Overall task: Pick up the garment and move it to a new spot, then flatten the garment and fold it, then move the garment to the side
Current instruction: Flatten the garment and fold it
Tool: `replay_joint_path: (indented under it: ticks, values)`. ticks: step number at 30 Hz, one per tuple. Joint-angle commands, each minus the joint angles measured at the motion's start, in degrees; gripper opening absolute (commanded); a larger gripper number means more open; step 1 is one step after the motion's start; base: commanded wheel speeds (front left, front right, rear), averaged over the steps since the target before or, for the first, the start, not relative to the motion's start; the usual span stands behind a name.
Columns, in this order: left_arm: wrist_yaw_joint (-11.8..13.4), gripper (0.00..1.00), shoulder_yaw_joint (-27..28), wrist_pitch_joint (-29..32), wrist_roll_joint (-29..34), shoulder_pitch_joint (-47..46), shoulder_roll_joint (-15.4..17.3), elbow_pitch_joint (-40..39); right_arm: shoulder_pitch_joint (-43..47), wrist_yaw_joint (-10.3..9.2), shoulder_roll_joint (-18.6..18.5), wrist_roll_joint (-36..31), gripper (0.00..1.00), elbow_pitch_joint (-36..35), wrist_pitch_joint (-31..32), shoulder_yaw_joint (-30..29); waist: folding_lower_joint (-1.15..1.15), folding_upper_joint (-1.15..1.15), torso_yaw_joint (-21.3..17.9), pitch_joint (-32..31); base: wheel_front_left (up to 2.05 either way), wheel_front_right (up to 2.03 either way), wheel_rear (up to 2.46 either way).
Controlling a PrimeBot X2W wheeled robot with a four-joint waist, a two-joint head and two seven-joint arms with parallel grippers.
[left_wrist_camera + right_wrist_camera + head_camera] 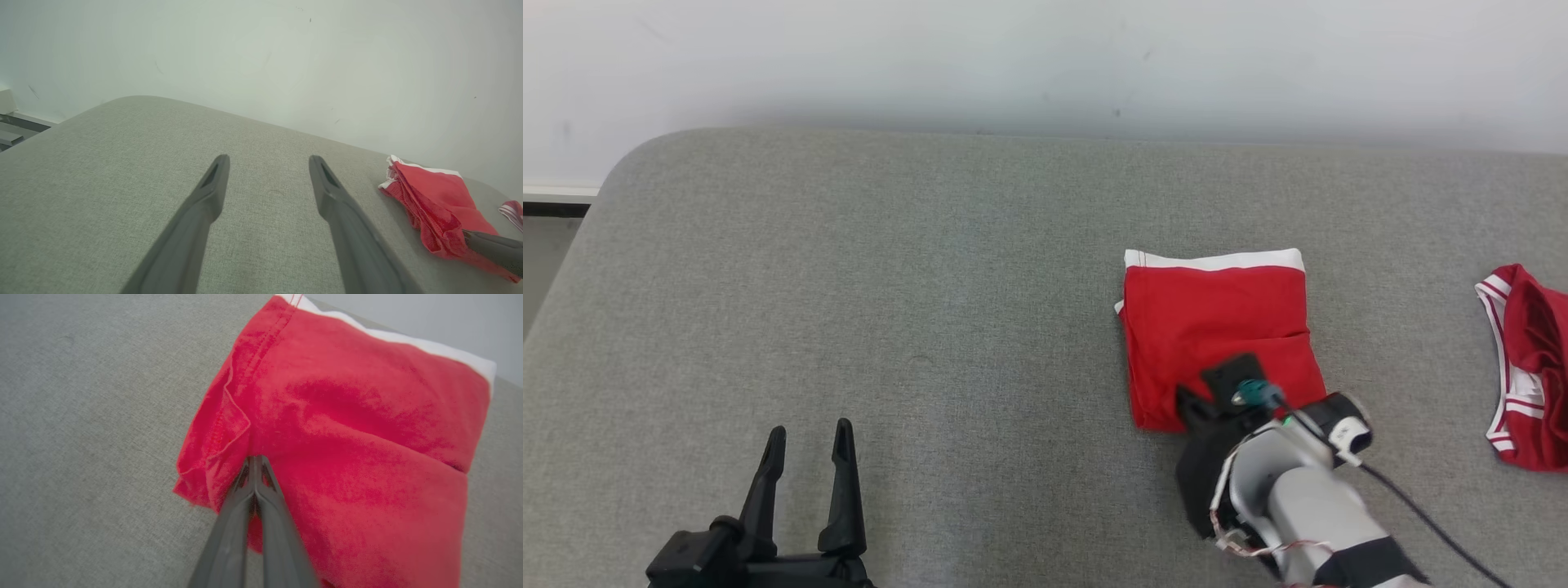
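The garment [1217, 314] is red with a white band along its far edge and lies folded into a rough square on the grey cushion, right of centre. The right wrist view shows it close up [359, 428]. My right gripper [255, 458] is shut, its tips resting on top of the garment near its front left corner, and no cloth shows between the fingers. In the head view the right arm [1282, 482] covers the garment's near edge. My left gripper [810, 441] hovers open and empty at the lower left, far from the garment [437, 204].
A second red garment with white stripes [1527, 367] lies crumpled at the cushion's right edge. The grey cushion [890, 327] has a rounded far left corner and a white wall behind it. A black cable [1429, 523] trails from the right arm.
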Motion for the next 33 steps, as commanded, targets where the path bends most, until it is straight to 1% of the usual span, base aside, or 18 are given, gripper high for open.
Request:
replay_joint_path:
  ticks: [1, 5, 8, 10, 13, 16, 17, 18, 19, 20, 24, 28, 33]
  values:
    - [0.16, 1.00, -0.09, -0.06, -0.05, -0.49, 0.01, 0.10, 0.13, -0.16, 1.26, 0.29, 0.00, 1.33, -0.46, 1.88, 0.00, 0.00, 0.30, -0.13, 0.00, 0.00, 0.00]
    - [0.30, 1.00, -0.17, -0.06, -0.06, -0.12, 0.00, 0.10, -0.46, -0.16, 2.41, 4.29, 0.00, 2.48, -1.42, 7.74, 0.00, 0.00, 0.56, -0.46, 0.00, 0.00, 0.00]
    - [0.43, 1.00, 0.41, -0.06, 0.20, 0.63, 0.01, 0.25, -0.97, -0.16, 2.65, 7.88, 0.00, 1.06, -2.42, 11.69, 0.00, 0.00, 0.16, -1.13, 0.00, 0.00, 0.00]
    - [0.34, 1.00, 1.07, -0.06, 0.52, 0.95, 0.02, 0.46, -1.07, -0.16, 2.67, 9.81, 0.00, -0.36, -3.72, 12.82, 0.00, 0.00, -0.51, -1.72, 0.00, 0.00, 0.00]
    - [0.51, 1.00, 1.08, -0.06, 0.94, 1.47, -0.02, 0.73, -0.57, -0.16, 2.66, 11.34, 0.00, -2.09, -5.49, 12.37, 0.00, 0.00, -1.38, -2.49, 0.00, 0.00, 0.00]
    - [0.48, 1.00, 1.56, -0.06, 1.74, 1.66, 0.04, 1.23, 1.14, -0.16, 2.65, 13.00, 0.00, -5.01, -8.94, 9.01, 0.00, 0.00, -2.92, -3.61, 0.00, 0.00, 0.00]
    - [0.38, 1.00, 1.76, -0.06, 2.13, 1.65, 0.02, 1.51, 1.80, -0.16, 2.40, 13.04, 0.09, -6.10, -10.18, 7.51, 0.00, 0.00, -3.46, -3.95, 0.00, 0.00, 0.00]
    - [0.23, 1.00, 2.08, -0.06, 2.45, 1.58, 0.02, 1.74, 2.45, -0.16, 2.09, 12.83, 0.27, -7.23, -11.43, 6.05, 0.00, 0.00, -4.10, -4.33, 0.00, 0.00, 0.00]
    - [0.07, 1.00, 2.18, -0.06, 2.79, 1.48, 0.02, 1.93, 3.18, -0.16, 1.62, 12.58, 0.52, -8.41, -12.42, 4.42, 0.00, 0.00, -4.64, -4.65, 0.00, 0.00, 0.00]
    - [0.09, 1.00, 2.37, -0.06, 3.31, 1.41, 0.02, 2.01, 4.05, -0.16, 1.28, 12.30, 1.00, -9.52, -13.12, 2.84, 0.00, 0.00, -5.29, -5.04, 0.00, 0.00, 0.00]
    - [-0.12, 1.00, 3.38, -0.06, 4.16, 0.90, 0.02, 2.54, 7.93, -0.15, 0.55, 10.96, 1.00, -14.61, -15.16, -3.74, 0.00, 0.00, -7.72, -6.07, 0.00, 0.00, 0.00]
    - [-0.64, 1.00, 3.94, -0.06, 5.05, -0.15, 0.01, 3.31, 11.52, -0.16, -0.72, 9.32, 1.00, -18.62, -16.34, -8.77, 0.00, 0.00, -9.39, -6.56, 0.00, 0.00, 0.00]
    - [-1.10, 1.00, 4.77, -0.06, 6.08, -1.21, 0.03, 4.51, 14.66, -0.16, -2.38, 9.25, 1.00, -20.13, -17.65, -13.30, 0.00, 0.00, -10.27, -6.97, 0.00, 0.00, 0.00]
